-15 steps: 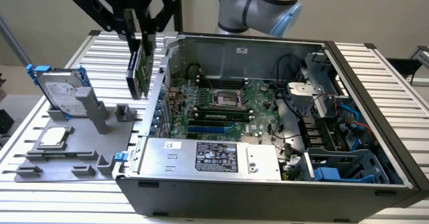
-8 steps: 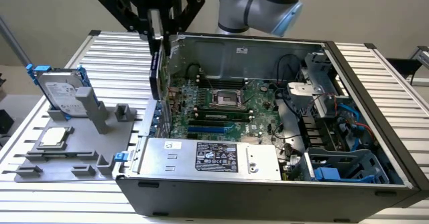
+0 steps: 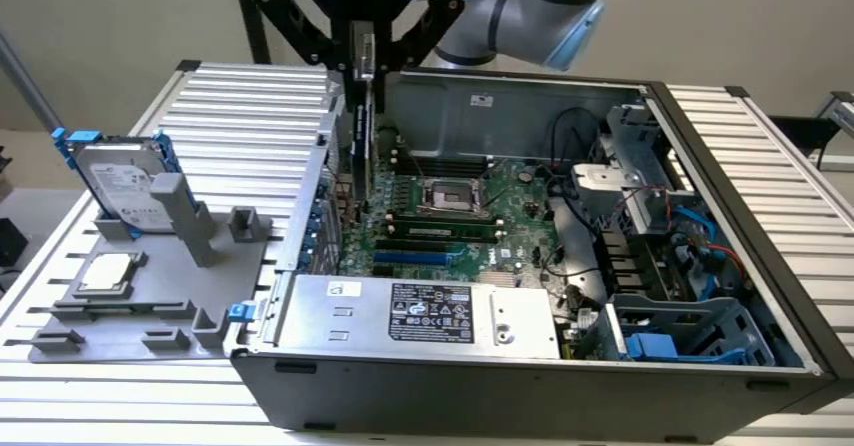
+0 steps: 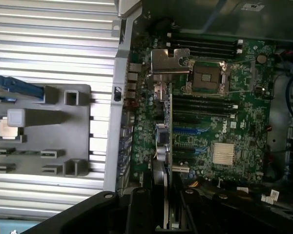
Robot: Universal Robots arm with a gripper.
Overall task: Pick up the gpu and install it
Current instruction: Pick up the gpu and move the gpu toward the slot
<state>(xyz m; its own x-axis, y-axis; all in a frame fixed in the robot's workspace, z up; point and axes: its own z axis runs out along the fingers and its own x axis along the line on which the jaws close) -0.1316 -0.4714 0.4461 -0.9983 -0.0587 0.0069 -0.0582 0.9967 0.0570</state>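
The gpu point(image 3: 363, 136) hangs upright and edge-on inside the open computer case point(image 3: 534, 396), by the case wall on the exterior view's left. My gripper point(image 3: 363, 61) is shut on its top edge. Its lower end hangs well above the green motherboard point(image 3: 461, 216). The wrist view looks straight down the thin card point(image 4: 167, 126), with its silver end bracket point(image 4: 169, 61) at the far end. My gripper point(image 4: 166, 209) clamps the card from both sides above the motherboard point(image 4: 219, 122) and its blue slots.
A grey fixture tray point(image 3: 160, 311) on the slatted table holds a silver hard drive with blue rails point(image 3: 120, 181) and a square CPU chip point(image 3: 110, 271). The power supply box point(image 3: 427, 316) sits at the case front. Cables and drive cages point(image 3: 667, 266) crowd the case's right side.
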